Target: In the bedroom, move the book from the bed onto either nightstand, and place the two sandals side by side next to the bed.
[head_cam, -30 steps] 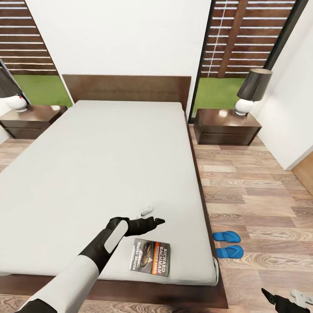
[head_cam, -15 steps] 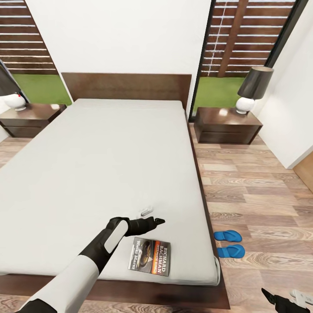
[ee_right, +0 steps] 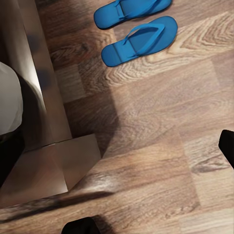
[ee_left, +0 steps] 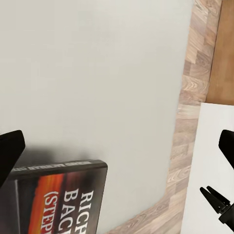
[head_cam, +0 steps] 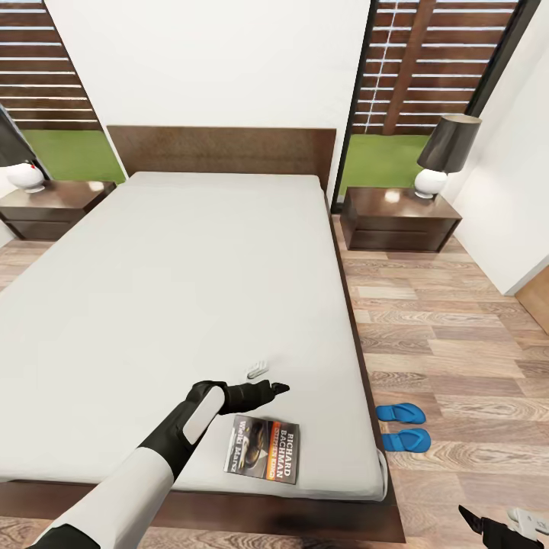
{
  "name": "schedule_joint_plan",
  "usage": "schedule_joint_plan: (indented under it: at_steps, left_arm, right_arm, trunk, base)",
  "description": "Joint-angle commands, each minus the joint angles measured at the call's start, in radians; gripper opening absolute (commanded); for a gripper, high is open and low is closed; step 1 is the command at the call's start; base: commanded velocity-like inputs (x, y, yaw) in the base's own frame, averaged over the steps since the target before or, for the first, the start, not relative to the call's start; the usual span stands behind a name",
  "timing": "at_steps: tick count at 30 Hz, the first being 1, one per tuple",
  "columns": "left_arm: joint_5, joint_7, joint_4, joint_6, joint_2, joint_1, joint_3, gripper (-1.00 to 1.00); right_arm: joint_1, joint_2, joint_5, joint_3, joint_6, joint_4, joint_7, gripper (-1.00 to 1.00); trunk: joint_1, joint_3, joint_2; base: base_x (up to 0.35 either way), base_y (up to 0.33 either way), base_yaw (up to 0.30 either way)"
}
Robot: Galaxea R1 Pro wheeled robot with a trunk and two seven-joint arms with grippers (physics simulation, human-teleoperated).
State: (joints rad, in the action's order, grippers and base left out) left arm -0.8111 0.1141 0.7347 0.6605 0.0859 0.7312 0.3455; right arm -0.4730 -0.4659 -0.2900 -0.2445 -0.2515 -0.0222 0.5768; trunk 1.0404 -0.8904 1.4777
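The book point(head_cam: 263, 459) lies flat on the light-grey mattress of the bed point(head_cam: 175, 290), near its foot corner. My left gripper point(head_cam: 268, 379) hovers open just beyond the book, nothing between its fingers. In the left wrist view the book point(ee_left: 58, 195) sits close below the wide-open gripper point(ee_left: 118, 148). The two blue sandals point(head_cam: 399, 412) point(head_cam: 406, 439) lie side by side on the floor next to the bed. My right gripper point(head_cam: 499, 521) hangs open high over the floor; in its wrist view, the gripper point(ee_right: 153, 187) is short of the sandals point(ee_right: 139, 41).
A nightstand point(head_cam: 398, 219) with a dark-shaded lamp point(head_cam: 446, 156) stands right of the headboard; another nightstand point(head_cam: 49, 206) with a lamp point(head_cam: 19, 164) stands left. The dark bed frame corner point(ee_right: 48, 161) is close to my right gripper. Wood floor stretches right of the bed.
The whole picture has shifted slightly, so the camera has moved a little. Both arms, the book and the sandals keep their places.
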Motion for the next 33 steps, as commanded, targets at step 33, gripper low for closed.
schedule_joint_plan:
  at_steps: [33]
  left_arm:
    - [0.001,0.002,0.0,0.003,0.0,0.001,0.0,1.0]
  right_arm:
    - [-0.001,0.0,-0.006,-0.001,-0.002,-0.002,0.006,1.0]
  trunk:
    - [0.031,-0.026,0.056]
  base:
    - [0.0,0.0,0.0]
